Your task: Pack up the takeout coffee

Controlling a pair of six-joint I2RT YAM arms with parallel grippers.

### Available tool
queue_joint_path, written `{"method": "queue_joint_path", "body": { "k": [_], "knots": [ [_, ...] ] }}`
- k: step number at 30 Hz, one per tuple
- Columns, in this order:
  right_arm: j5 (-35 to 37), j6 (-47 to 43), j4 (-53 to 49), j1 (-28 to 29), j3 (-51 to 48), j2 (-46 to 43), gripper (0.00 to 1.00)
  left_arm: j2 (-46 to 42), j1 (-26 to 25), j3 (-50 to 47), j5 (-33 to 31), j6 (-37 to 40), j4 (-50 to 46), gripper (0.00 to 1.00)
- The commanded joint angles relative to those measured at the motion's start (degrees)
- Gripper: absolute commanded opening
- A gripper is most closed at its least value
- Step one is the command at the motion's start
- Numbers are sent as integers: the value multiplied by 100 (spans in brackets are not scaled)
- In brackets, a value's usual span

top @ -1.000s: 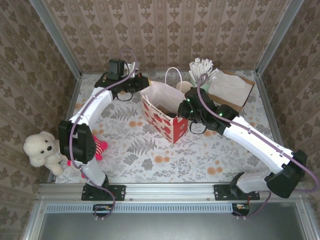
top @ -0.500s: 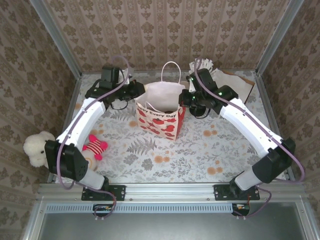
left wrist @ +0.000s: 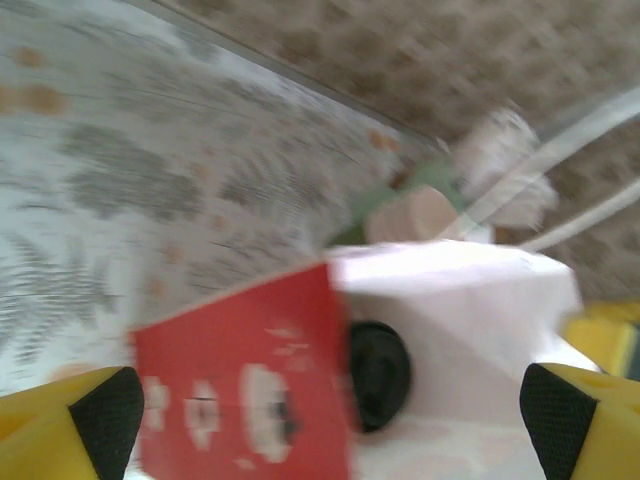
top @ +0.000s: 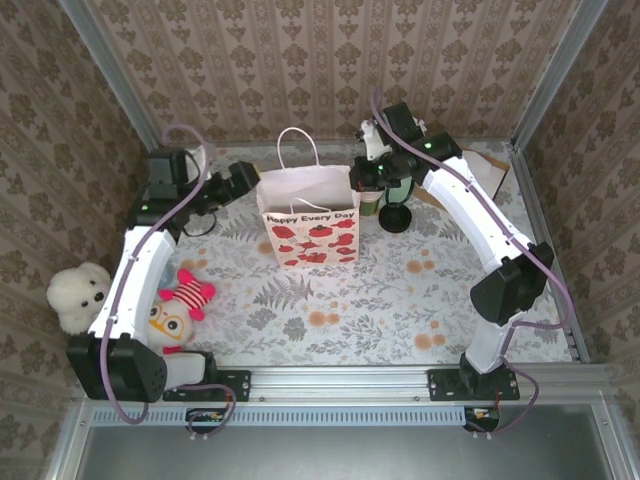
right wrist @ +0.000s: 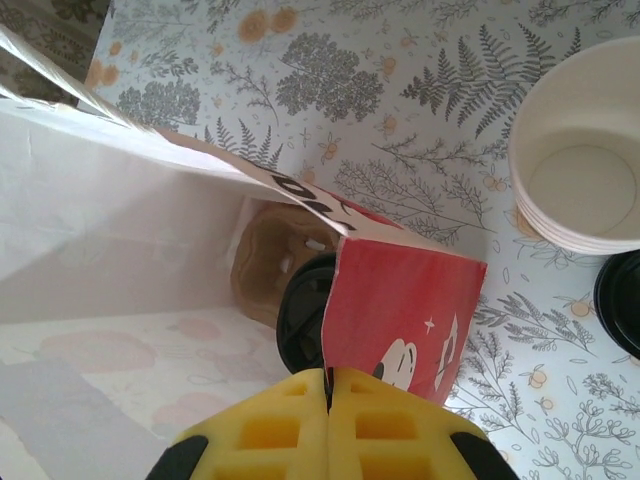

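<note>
White paper bag (top: 308, 225) w/ red pictures stands upright near the table's (top: 400, 310) far edge, about mid-width, in the top view. Left gripper (top: 243, 180) sits just beside the bag's left side; right gripper (top: 362, 178) is at the bag's top right corner. A white teddy (top: 80, 298) lies at the left edge, w/ a red striped toy (top: 185, 298) next to it. Left wrist view, blurred: jaws spread wide w/ nothing between them, the 2 yellow fingers (left wrist: 55, 432) in the bottom corners. It looks into the bag's open mouth, where the takeout coffee (left wrist: 378, 372) shows as a black round lid against the red side panel. Right wrist view: the 2 fingers are pressed together, pinching the top edge of the bag's red side panel. Coffee's black lid sits down inside the bag, touching a brown cardboard carrier (right wrist: 270, 255). Outside the bag, a stack of cream cups (right wrist: 580, 150) stands on the table.
</note>
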Motion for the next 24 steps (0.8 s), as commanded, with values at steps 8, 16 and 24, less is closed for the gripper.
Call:
{"method": "queue_joint_path", "body": {
  "k": [8, 16, 24],
  "knots": [
    [120, 59, -566, -202, 356, 214, 0, 131, 121, -449, -1624, -671, -432, 100],
    [194, -93, -780, -386, 585, 219, 0, 458, 68, -506, -2332, -1150, -568, 100],
    [368, 185, -963, -422, 474, 113, 0, 1039, -252, -417, -2069, -1232, -258, 100]
  ]
}}
